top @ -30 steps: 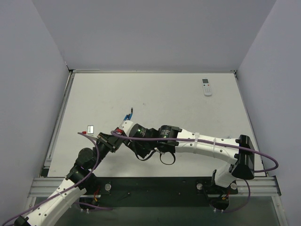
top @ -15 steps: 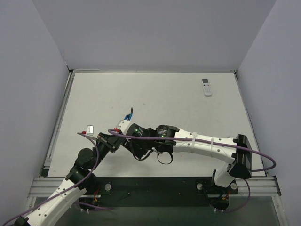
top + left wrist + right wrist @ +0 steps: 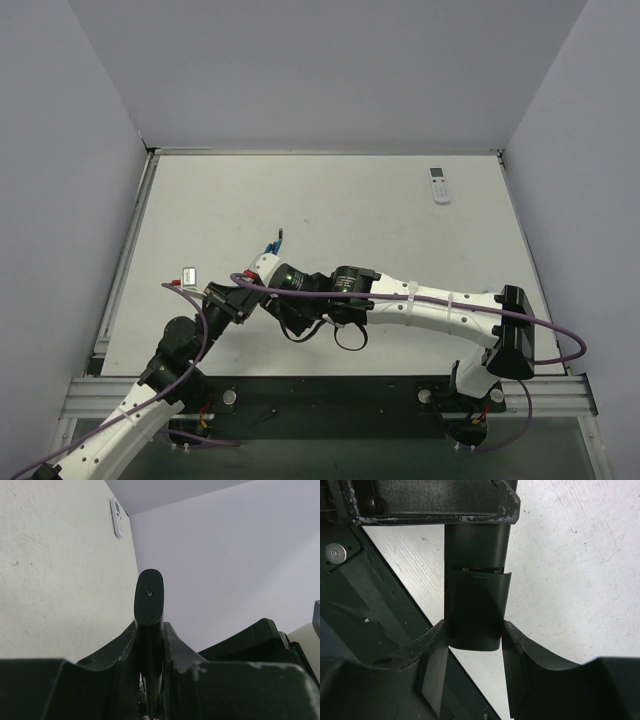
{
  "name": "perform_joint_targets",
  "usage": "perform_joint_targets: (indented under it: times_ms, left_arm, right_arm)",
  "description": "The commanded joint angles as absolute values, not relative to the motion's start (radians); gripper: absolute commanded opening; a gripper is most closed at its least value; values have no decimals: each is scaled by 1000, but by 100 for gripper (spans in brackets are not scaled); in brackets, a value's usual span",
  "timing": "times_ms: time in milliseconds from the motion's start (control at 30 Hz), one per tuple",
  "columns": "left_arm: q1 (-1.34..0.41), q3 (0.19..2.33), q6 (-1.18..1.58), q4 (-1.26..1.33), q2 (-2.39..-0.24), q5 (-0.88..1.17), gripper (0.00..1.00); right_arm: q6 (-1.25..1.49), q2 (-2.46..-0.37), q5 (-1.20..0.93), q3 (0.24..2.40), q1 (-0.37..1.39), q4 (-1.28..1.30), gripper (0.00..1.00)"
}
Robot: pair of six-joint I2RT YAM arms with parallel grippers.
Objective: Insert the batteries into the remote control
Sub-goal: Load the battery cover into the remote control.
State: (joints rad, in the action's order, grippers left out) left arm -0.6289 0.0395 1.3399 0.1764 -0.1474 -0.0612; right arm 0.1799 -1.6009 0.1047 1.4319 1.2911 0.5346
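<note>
Left gripper (image 3: pixel 149 630) is clamped tight on the black remote control (image 3: pixel 149 597), which is roughly flat and raised over the near-left part of the table (image 3: pixel 400 240). I judge it a brace. Right gripper (image 3: pixel 475 637) is closed across the battery cover (image 3: pixel 479 605) with a seam showing, probably to slide it. Batteries (image 3: pixel 272 243) lie on the table just beyond, apparently not yet loaded.
</note>
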Motion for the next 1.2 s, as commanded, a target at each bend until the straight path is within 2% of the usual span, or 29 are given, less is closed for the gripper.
perform_joint_targets:
  times_ms: [0,267,533,1000,1167]
  left_arm:
    - [-629,-29,1344,230,-137,-66,0]
    - [-629,-26,1339,236,-143,-66,0]
    - [-629,-25,1342,255,-144,-57,0]
    - [-629,-32,1359,291,-143,-46,0]
    - [-629,-35,1361,293,-140,-44,0]
  right_arm:
    - [176,-1608,100,1453,1293,577,12]
    - [166,-1618,48,1466,1304,577,12]
    - [184,-1629,86,1474,1299,575,15]
    - [187,-1635,97,1486,1290,575,24]
    - [187,-1625,87,1486,1285,578,32]
